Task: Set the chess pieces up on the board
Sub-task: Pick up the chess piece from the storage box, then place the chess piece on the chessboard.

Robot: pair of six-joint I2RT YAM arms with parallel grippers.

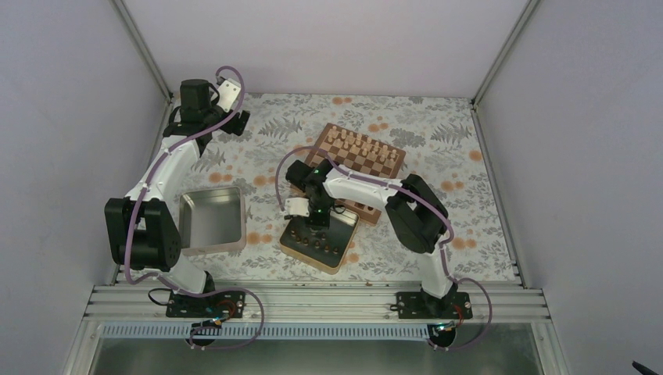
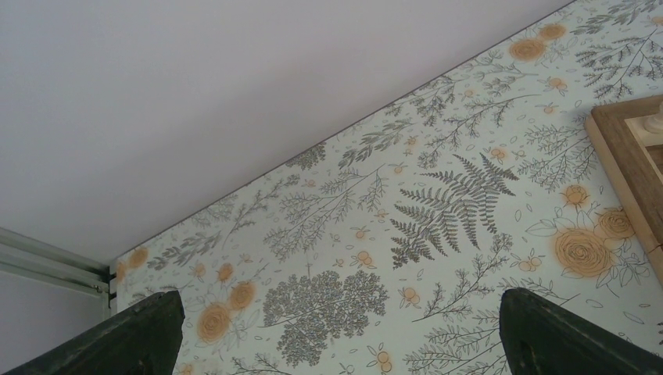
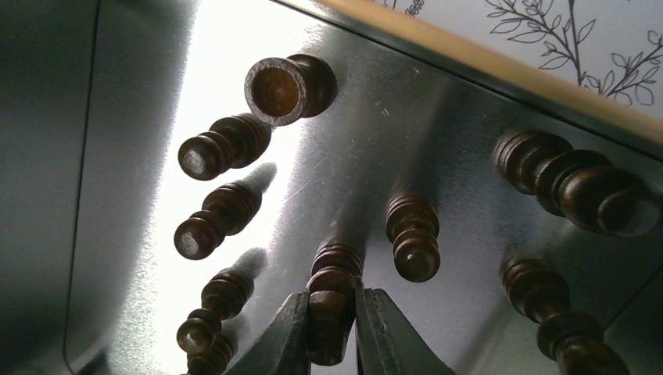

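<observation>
Item 1: table [image 1: 438, 133], flat, covered wall to wall by a pale cloth printed with grey ferns and orange flowers (the same print fills part of the left wrist view).

Resting directly on it:
- square wooden chessboard [image 1: 375, 166], tan and dark brown checks, brown border, set askew right of centre.
- square metal tin [image 1: 213, 223], left side, near edge.
- second metal tin with a tan rim [image 1: 306, 258], centre, just beside the board's near side.

Near edge: aluminium rail [image 1: 313, 301].
</observation>
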